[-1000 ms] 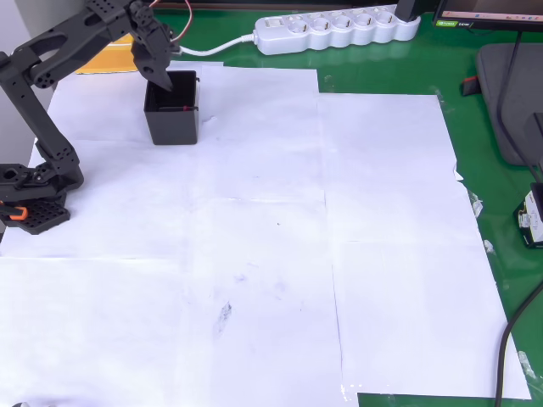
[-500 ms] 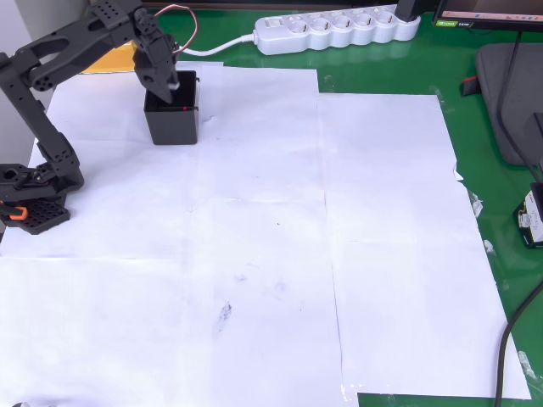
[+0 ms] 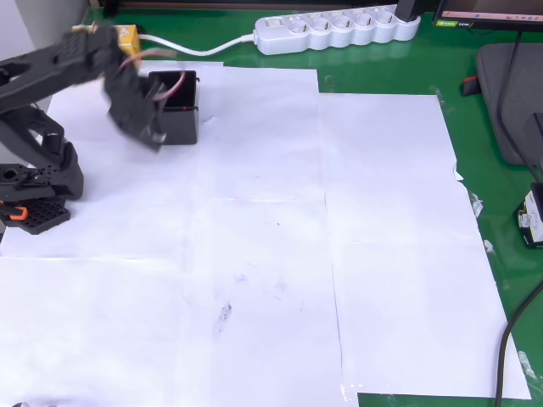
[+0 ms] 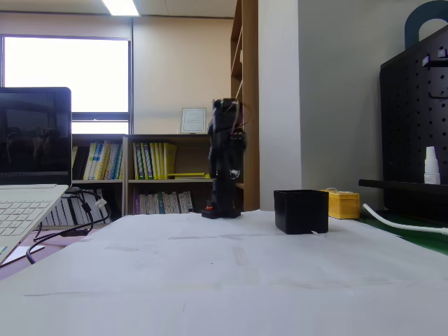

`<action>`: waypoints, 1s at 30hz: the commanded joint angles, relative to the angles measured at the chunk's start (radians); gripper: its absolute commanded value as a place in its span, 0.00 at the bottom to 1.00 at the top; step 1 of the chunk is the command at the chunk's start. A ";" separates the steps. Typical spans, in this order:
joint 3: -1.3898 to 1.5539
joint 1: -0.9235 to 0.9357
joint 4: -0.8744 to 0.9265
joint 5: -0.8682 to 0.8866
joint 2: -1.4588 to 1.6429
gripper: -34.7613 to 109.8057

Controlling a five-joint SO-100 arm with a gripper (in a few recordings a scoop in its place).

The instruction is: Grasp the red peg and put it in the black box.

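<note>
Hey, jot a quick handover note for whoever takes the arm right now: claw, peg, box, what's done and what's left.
Claw: blurred with motion in the overhead view, beside the left wall of the black box; cannot tell if open or shut.
Black box: upright on the white paper, near the yellow block.
Red peg: a small red spot shows inside the box at its near wall; most likely the peg.
Done: peg appears delivered.
Left: confirm the peg is in the box, then park the arm.

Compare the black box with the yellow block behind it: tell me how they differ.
The black box is black, the yellow block yellow. The box looks larger and taller in the fixed view. The box stands on the white paper, the block at the paper's far edge. Both stand upright at the table's far end.
</note>
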 commanded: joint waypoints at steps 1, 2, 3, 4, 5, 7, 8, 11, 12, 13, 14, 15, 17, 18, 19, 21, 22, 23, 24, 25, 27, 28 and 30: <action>-0.184 0.087 -0.121 -0.087 -0.173 0.24; -0.284 0.106 -0.187 -0.112 -0.224 0.24; -0.376 0.124 -0.247 -0.138 -0.259 0.24; -0.472 0.141 -0.319 -0.153 -0.295 0.24; -0.568 0.156 -0.388 -0.169 -0.331 0.24; -0.736 0.169 -0.494 -0.216 -0.419 0.24; -0.804 0.170 -0.531 -0.233 -0.454 0.24; -1.017 0.187 -0.635 -0.296 -0.601 0.24; -1.086 0.195 -0.650 -0.311 -0.673 0.24; -1.143 0.204 -0.652 -0.331 -0.738 0.24; -1.180 0.206 -0.652 -0.333 -0.788 0.24; -1.189 0.196 -0.646 -0.319 -0.818 0.24; -1.209 0.183 -0.634 -0.314 -0.845 0.24; -1.216 0.183 -0.609 -0.339 -0.874 0.24; -1.216 0.183 -0.572 -0.348 -0.897 0.24; -1.218 0.173 -0.480 -0.347 -0.940 0.24; -1.218 0.169 -0.422 -0.348 -0.965 0.24; -1.218 0.163 -0.348 -0.362 -0.999 0.24; -1.218 0.156 -0.255 -0.423 -1.032 0.24; -1.218 0.153 -0.170 -0.482 -1.069 0.24; -1.218 0.126 -0.110 -0.382 -1.144 0.24; -1.218 0.115 -0.091 -0.365 -1.175 0.24; -1.218 0.101 -0.077 -0.342 -1.197 0.24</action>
